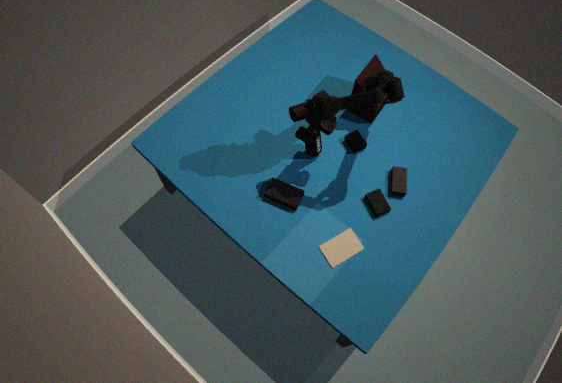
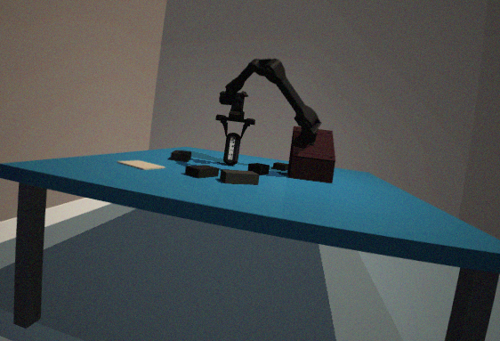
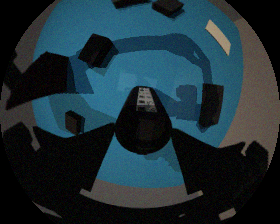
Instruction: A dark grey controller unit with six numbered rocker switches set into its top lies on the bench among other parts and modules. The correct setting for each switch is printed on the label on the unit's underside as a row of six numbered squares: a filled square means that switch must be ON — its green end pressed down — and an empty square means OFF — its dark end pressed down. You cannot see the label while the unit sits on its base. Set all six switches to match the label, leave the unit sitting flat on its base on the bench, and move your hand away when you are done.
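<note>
The dark controller unit [image 1: 312,147] [image 2: 227,154] [image 3: 143,120] is held on end between my fingers, its long side nearly upright. Its white label [image 1: 318,144] [image 2: 231,149] [image 3: 145,100] faces the exterior view and shows foreshortened in the wrist view. Dark marks show on the label, but I cannot read which squares are filled. The switch face is turned away and hidden. My gripper [image 2: 233,135] [image 3: 143,129] is shut on the unit, with one finger on each side. The unit's lower end is at or just above the blue bench [image 1: 440,143] [image 2: 356,203]; I cannot tell which.
A long dark block [image 1: 283,195] [image 2: 181,156] [image 3: 212,104] lies off to one side. A dark block [image 1: 355,142] [image 2: 258,168] [image 3: 96,50] and a smaller one [image 1: 327,125] [image 3: 74,122] lie nearer the dark red box [image 2: 311,170]. Two more blocks and a beige plate [image 1: 341,248] [image 2: 141,165] lie farther out.
</note>
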You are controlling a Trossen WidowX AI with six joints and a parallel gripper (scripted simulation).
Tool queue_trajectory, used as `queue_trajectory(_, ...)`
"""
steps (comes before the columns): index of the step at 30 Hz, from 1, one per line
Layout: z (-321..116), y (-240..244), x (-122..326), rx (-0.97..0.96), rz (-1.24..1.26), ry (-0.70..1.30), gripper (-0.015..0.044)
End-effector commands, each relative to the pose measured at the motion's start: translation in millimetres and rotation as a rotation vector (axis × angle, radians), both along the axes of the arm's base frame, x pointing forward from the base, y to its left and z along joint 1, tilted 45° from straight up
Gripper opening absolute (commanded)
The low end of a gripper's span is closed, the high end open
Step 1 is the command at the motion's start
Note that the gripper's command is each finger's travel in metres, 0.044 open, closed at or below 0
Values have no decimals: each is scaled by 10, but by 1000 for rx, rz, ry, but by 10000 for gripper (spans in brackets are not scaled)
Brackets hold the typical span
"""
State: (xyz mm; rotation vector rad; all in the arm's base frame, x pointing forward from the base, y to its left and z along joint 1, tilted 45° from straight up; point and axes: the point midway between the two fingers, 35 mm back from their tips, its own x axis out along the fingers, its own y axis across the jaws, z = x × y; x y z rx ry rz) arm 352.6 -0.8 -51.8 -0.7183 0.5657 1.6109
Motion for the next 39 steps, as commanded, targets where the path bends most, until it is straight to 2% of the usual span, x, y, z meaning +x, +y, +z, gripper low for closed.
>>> queue_trajectory(1, 30, 58, -11, 12, -4, 6, 338)
queue_trajectory(39, 233, 292, -54, 13, -4, 7, 338)
